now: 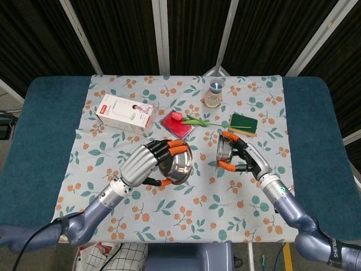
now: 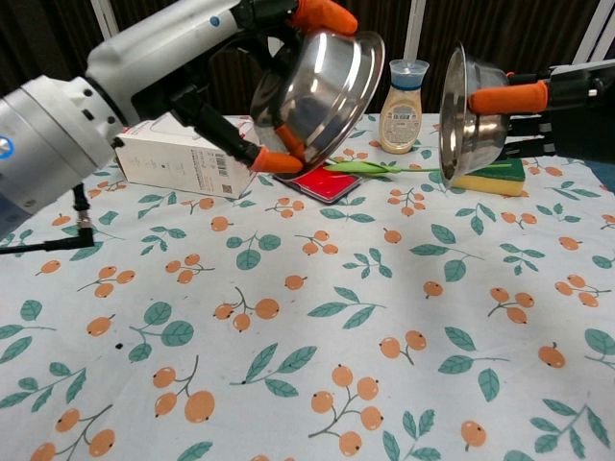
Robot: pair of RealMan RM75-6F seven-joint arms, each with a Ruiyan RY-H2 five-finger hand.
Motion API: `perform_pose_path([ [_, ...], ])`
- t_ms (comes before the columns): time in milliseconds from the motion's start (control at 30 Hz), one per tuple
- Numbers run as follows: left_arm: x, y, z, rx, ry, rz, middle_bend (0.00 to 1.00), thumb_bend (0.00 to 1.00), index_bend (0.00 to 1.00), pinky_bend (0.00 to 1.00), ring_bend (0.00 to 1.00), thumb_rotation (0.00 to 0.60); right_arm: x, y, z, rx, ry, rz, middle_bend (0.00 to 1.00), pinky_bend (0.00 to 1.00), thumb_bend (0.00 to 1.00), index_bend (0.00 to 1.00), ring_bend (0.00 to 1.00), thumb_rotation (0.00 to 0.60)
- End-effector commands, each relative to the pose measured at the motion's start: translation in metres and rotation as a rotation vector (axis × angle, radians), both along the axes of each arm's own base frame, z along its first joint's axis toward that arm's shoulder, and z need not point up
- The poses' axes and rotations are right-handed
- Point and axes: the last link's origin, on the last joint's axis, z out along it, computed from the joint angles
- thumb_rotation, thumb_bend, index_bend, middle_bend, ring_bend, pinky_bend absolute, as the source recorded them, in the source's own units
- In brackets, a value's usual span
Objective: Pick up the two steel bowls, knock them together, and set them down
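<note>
Two steel bowls are held up off the table, tilted on edge with a gap between them. My left hand grips the larger bowl, its orange-tipped fingers wrapped over the rim; in the chest view this bowl hangs high with its mouth facing right, under the left hand. My right hand holds the smaller bowl by its rim. From the chest the smaller bowl stands nearly vertical, mouth facing left, with the right hand behind it.
On the floral tablecloth lie a white box, a red pad with a tulip, a green sponge and a small bottle at the back. Blue table edges flank the cloth.
</note>
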Motion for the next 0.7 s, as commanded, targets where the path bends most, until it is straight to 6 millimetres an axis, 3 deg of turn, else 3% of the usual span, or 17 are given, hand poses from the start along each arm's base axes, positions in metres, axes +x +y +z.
perform_pose_path([
  [33,-0.021,-0.008,0.009,-0.011,0.143,0.025,0.59,0.53,0.41,0.73,0.47,0.600,-0.030,0.003,-0.013,-0.232,0.428,0.220,0.99,1.00,0.48,1.00,1.00,0.600],
  [167,-0.041,-0.013,0.008,-0.059,0.259,0.063,0.59,0.53,0.41,0.73,0.47,0.600,-0.048,0.008,-0.027,-0.311,0.640,0.318,0.99,1.00,0.48,1.00,1.00,0.600],
  [400,-0.072,-0.021,-0.013,-0.144,0.461,0.114,0.58,0.52,0.41,0.72,0.47,0.600,-0.071,0.027,-0.055,-0.358,0.982,0.537,0.98,1.00,0.48,1.00,1.00,0.600],
  [500,-0.080,-0.020,-0.021,-0.150,0.535,0.126,0.57,0.49,0.40,0.70,0.47,0.600,-0.079,0.035,-0.067,-0.349,1.104,0.633,0.93,1.00,0.48,0.98,0.98,0.600],
  [600,-0.085,-0.019,-0.027,-0.133,0.583,0.127,0.55,0.42,0.38,0.68,0.47,0.600,-0.082,0.041,-0.073,-0.339,1.153,0.682,0.77,0.99,0.48,0.80,0.88,0.600],
  [700,-0.088,-0.017,-0.030,-0.095,0.618,0.120,0.51,0.26,0.33,0.66,0.45,0.600,-0.082,0.047,-0.077,-0.299,1.140,0.702,0.48,0.85,0.49,0.43,0.66,0.600],
])
